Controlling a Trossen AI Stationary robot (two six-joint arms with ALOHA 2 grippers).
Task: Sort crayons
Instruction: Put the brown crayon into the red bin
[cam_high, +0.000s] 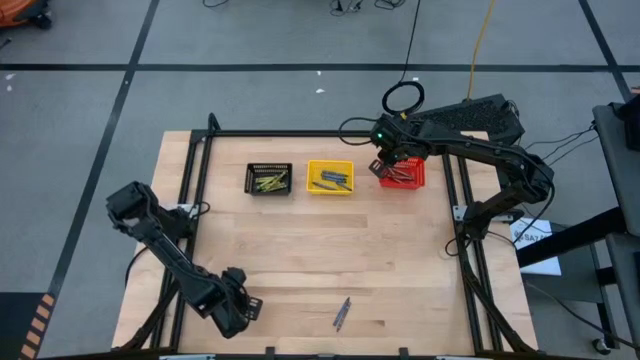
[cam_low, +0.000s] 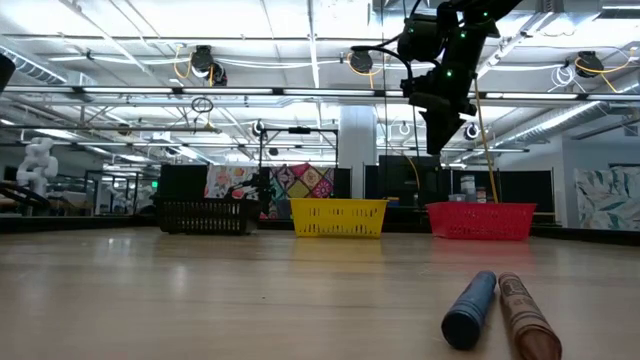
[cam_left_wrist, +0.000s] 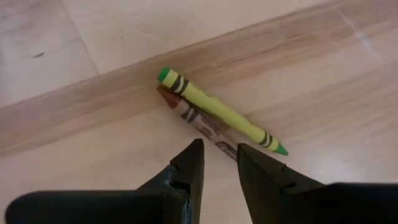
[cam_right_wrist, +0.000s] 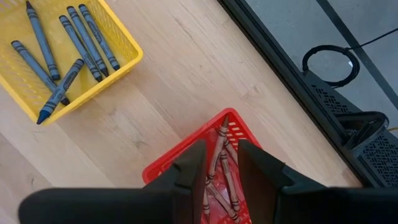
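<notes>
A yellow-green crayon (cam_left_wrist: 217, 112) and a brownish-red crayon (cam_left_wrist: 199, 121) lie side by side, touching, flat on the wooden table. My left gripper (cam_left_wrist: 219, 154) (cam_high: 245, 308) points down over them near the table's front left, open, its fingertips above the brownish-red crayon's middle without touching it. My right gripper (cam_right_wrist: 219, 155) (cam_high: 392, 165) hangs open over the red basket (cam_right_wrist: 163, 169), holding nothing. Brownish-red crayons (cam_right_wrist: 219, 163) lie in that basket. A blue crayon (cam_low: 470, 310) and a brownish-red one (cam_low: 527, 322) lie loose together near the front edge (cam_high: 342, 313).
Three small mesh baskets stand in a row at the far side: a black one (cam_high: 249, 180) with olive-yellow crayons, a yellow one (cam_high: 311, 178) with several blue crayons (cam_right_wrist: 74, 37), and the red one (cam_high: 420, 175). A black frame rail (cam_high: 330, 133) borders the table.
</notes>
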